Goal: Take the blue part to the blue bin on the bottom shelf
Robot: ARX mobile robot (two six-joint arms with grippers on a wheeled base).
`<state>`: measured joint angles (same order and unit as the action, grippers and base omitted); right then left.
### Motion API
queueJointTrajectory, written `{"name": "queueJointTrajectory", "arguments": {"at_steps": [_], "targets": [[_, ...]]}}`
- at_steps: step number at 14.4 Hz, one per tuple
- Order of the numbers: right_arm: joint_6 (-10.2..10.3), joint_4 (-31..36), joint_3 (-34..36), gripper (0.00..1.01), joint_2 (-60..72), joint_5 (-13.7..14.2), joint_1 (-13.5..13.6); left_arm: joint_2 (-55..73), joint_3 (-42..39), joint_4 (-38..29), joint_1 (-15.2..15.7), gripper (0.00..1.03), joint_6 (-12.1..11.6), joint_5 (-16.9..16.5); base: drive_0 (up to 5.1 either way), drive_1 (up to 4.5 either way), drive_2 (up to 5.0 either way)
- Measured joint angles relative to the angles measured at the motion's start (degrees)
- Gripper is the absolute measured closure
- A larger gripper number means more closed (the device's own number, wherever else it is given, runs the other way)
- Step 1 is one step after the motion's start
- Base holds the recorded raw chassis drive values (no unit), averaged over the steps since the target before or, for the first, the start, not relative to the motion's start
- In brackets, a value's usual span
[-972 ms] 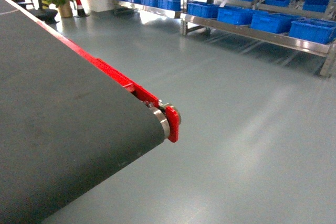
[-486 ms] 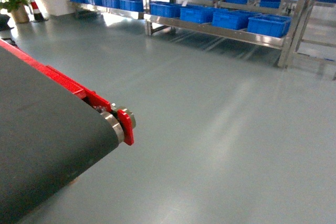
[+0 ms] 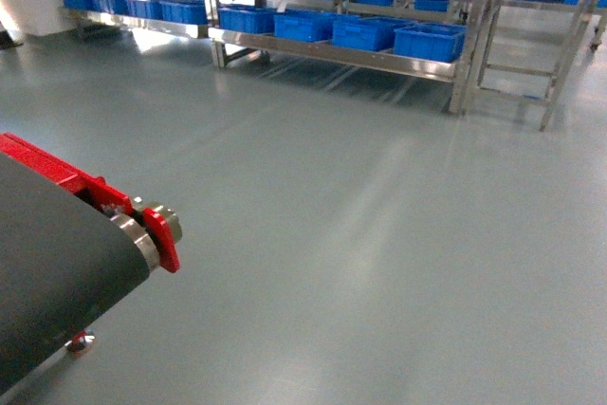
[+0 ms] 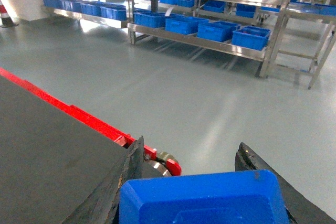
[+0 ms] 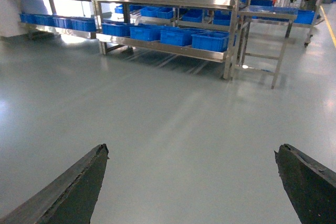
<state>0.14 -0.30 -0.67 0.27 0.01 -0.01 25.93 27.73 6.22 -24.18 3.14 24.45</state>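
Between our left tool's (image 4: 202,182) fingers (image 4: 134,163) we pinch the blue part (image 4: 202,198) | right tool (image 5: 191,179) spread, holding nothing | conveyor belt (image 3: 47,263) beside us | bottom shelf (image 3: 332,52) with blue bins (image 3: 429,42) well apart, across the floor (image 3: 379,234)

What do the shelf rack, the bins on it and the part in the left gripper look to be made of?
The shelf rack looks like bare brushed steel: silvery, with bright glints along the rails. The bins look like moulded plastic, uniform saturated blue with rolled rims. The blue part, held between the left gripper's fingers, seems to be similar plastic, smooth with a soft sheen and rounded edges.
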Motion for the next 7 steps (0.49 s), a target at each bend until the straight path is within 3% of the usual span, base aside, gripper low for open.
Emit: {"name": "queueJointTrajectory", "arguments": {"at_steps": [7], "targets": [[0.0, 0.0, 0.0, 0.03, 0.0, 0.0, 0.0, 0.0, 0.0, 0.0, 0.0, 0.59, 0.0, 0.0, -1.7, -1.72, -1.7]]}}
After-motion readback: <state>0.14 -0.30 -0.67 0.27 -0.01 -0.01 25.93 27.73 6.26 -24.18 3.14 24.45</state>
